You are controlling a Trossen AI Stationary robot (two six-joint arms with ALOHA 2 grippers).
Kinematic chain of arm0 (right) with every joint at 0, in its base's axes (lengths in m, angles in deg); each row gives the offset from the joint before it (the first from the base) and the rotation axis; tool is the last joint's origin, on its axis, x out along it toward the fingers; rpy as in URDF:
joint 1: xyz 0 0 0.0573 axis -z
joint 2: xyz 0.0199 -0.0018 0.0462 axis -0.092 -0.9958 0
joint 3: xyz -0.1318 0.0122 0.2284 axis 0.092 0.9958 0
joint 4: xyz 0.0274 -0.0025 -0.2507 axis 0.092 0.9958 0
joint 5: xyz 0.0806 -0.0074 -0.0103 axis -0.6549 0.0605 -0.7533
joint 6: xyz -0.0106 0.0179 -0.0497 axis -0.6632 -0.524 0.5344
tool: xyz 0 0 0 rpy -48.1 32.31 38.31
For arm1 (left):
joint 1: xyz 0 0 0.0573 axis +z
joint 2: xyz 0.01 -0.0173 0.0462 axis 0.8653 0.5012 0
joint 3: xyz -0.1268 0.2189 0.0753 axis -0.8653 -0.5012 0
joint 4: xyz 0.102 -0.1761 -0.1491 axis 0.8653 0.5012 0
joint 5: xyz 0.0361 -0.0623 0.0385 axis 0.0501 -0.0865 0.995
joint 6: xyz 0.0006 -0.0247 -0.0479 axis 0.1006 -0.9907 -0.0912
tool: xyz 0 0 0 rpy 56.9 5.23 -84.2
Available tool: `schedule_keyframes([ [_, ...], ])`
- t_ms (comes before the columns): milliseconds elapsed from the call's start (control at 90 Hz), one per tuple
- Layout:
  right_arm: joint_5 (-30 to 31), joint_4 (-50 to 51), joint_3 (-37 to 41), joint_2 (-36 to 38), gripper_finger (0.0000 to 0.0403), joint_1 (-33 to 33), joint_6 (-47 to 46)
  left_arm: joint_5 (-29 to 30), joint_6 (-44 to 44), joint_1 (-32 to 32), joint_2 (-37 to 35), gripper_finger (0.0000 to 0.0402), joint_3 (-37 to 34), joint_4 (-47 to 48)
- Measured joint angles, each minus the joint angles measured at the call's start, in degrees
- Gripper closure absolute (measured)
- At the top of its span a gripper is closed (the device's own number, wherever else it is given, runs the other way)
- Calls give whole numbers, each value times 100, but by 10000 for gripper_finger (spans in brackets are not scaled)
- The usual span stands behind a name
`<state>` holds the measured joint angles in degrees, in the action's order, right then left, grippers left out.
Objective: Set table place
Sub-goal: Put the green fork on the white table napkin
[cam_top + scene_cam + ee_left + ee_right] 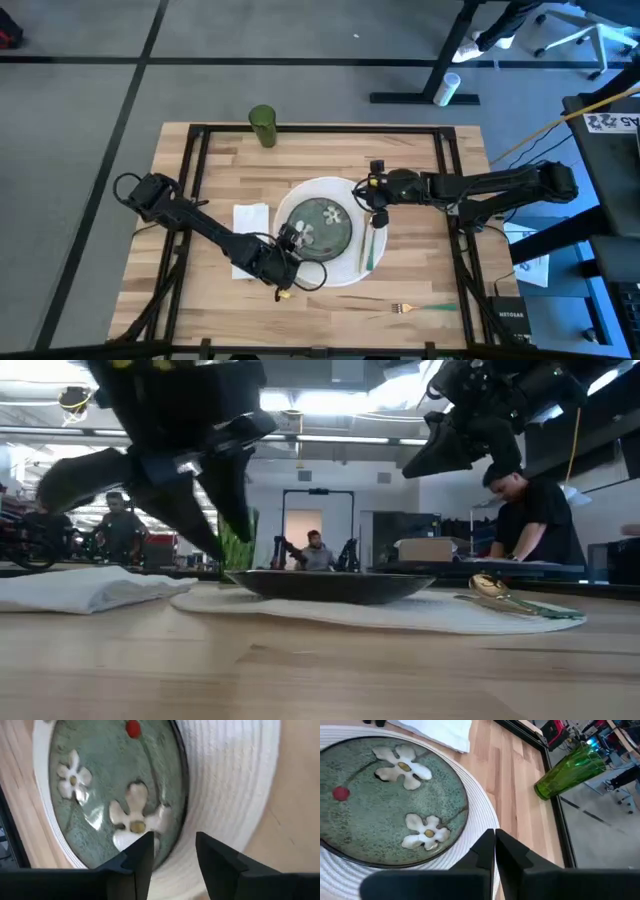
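Observation:
A green plate painted with white flowers lies on a round white placemat in the middle of the table. My left gripper is open and low at the plate's near-left rim. In the left wrist view one finger stands over the plate and the other over the placemat. My right gripper is shut, raised over the placemat's far right part, and holds nothing. A spoon with a green handle lies on the placemat's right side. My left gripper comes down at a slant from the table's left, its open fingers on either side of the plate's near-left rim. I cannot tell whether they touch it. The plate lies flat on the placemat.
A folded white napkin lies left of the placemat. A green glass stands at the table's far edge. A fork with a green handle lies near the front right corner. People are in the room beyond the table.

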<state>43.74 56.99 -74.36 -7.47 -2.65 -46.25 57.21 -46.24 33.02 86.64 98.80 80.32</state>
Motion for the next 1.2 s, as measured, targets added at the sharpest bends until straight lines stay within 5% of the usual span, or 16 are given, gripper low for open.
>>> schedule_keyframes([
  [311,-143,91,0,4,403,-2,-2,20,-886,114,-16,286,0,246],
  [711,-321,214,0,4,403,-4,-2,22,-1763,348,-777,396,-24,235],
  [1200,-555,257,-2,88,403,-40,284,15,-2021,326,-1402,401,-506,-473],
])
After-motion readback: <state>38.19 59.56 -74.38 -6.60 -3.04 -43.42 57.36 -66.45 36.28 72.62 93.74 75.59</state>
